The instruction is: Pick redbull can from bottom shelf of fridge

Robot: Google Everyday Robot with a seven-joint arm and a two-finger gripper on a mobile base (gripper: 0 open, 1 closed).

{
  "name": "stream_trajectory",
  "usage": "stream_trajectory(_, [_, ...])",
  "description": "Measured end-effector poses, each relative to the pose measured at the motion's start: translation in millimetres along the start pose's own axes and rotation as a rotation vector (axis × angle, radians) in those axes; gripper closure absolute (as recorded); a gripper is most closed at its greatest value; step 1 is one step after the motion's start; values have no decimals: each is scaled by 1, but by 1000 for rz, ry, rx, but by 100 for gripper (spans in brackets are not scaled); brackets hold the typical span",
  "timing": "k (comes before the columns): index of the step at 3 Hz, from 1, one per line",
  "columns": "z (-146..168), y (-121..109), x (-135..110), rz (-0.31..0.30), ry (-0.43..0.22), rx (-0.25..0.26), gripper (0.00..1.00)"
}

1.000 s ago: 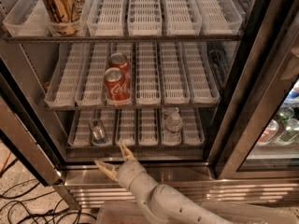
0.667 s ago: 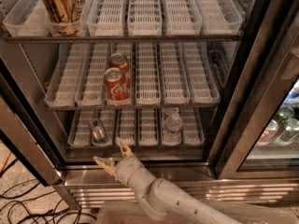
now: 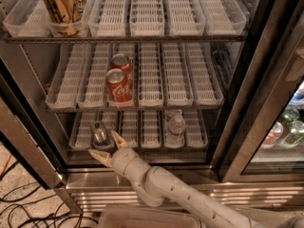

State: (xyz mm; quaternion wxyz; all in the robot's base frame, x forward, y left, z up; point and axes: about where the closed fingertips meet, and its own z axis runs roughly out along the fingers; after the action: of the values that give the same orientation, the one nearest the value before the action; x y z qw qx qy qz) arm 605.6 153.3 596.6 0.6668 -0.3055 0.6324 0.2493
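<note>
The gripper (image 3: 105, 146) had edged closer to the redbull can (image 3: 99, 132) on the bottom shelf (image 3: 142, 137). Its jaws stood open just before it, nothing grasped yet.

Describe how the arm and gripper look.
The arm is off-white, made of rounded tubular segments with small dark dots along the casing. The gripper, at the front of the bottom shelf, has two pointed cream fingers. No cables or markings show.
</note>
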Motion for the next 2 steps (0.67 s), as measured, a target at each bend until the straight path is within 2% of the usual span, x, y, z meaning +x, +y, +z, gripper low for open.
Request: stream_trajectory(2, [40,2,-3,3,-17,-54,31])
